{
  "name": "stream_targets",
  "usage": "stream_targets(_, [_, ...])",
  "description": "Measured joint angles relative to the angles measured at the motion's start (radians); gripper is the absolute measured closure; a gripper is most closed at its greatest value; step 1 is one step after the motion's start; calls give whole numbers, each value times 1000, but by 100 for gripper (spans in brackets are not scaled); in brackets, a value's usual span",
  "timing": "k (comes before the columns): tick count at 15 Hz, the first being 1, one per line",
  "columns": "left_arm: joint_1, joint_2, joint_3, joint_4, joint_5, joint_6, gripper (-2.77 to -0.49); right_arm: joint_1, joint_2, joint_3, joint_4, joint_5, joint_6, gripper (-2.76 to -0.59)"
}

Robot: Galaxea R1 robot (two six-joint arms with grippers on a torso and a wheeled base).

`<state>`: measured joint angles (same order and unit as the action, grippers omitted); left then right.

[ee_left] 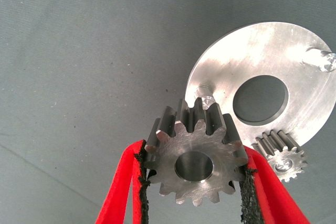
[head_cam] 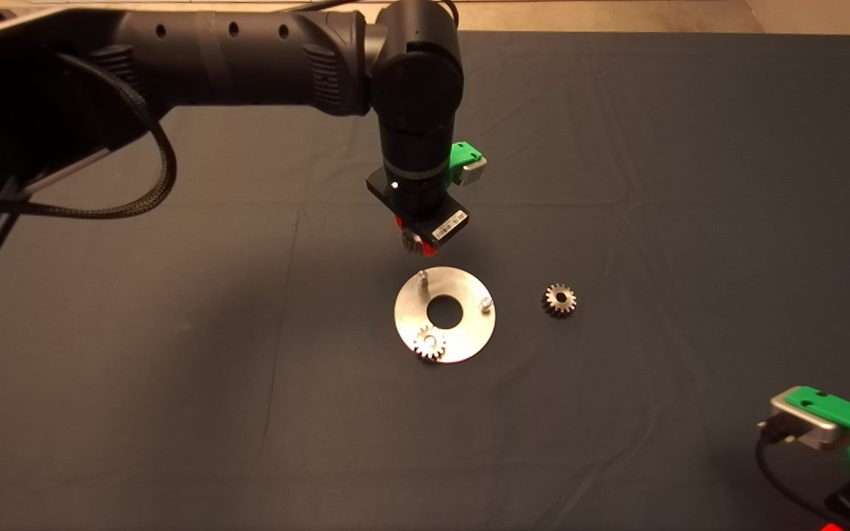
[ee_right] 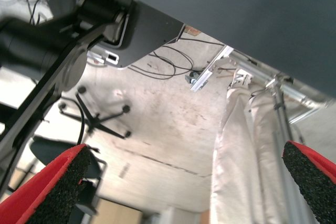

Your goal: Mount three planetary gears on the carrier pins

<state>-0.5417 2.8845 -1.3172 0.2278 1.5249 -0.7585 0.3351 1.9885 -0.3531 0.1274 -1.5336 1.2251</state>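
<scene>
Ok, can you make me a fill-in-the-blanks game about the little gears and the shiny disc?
1. The left pincer holds one ____.
2. The number of gears already sitting on the disc is ____.
3. The number of pins standing bare is ____.
4. The loose gear lies on the dark ____.

Missing words: gear; one; two; mat

My head camera looks steeply down on the flat shiny silver disc (head_cam: 445,315); my left wrist camera sits close above that disc (ee_left: 262,77); my right wrist camera faces the floor beyond the counter.
</scene>
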Motion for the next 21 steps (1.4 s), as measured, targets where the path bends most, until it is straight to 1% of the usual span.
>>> stream_targets(1, [0, 0, 0, 0, 0, 0, -81, -6, 39, -10, 0, 3, 3, -273])
stream_targets(2, [0, 0, 0, 0, 2, 0, -81, -9, 74, -28, 1, 2, 5, -273])
stream_targets(3, [0, 0, 0, 0, 1, 0, -81, -11, 119, -60, 1, 3, 7, -273])
stream_targets(5, [0, 2, 0, 0, 1, 0, -81, -11, 167, -109, 0, 3, 12, -273])
stream_targets(7, [-8, 2, 0, -1, 1, 0, -81, -18, 197, -131, 0, 3, 14, -273])
stream_targets(9, [-14, 3, 1, -1, 1, 0, -81, -22, 211, -137, 0, 3, 14, -273])
stream_targets(12, [-13, 6, 4, -1, 1, 0, -81, -22, 221, -131, 0, 3, 28, -273])
stream_targets(14, [-14, 8, 8, -1, 1, -1, -81, -22, 223, -111, 0, 3, 33, -273])
stream_targets(16, [-14, 8, 26, -1, 1, -4, -80, -21, 223, -94, 0, 3, 38, -273])
stream_targets(17, [-14, 8, 37, -1, 1, -8, -80, -16, 223, -82, 0, 3, 41, -273])
stream_targets(19, [-14, 8, 55, -2, 1, -17, -80, -4, 223, -58, 0, 2, 66, -273])
stream_targets(21, [-13, 8, 79, -2, 1, -39, -80, 9, 223, -40, 0, 2, 89, -273])
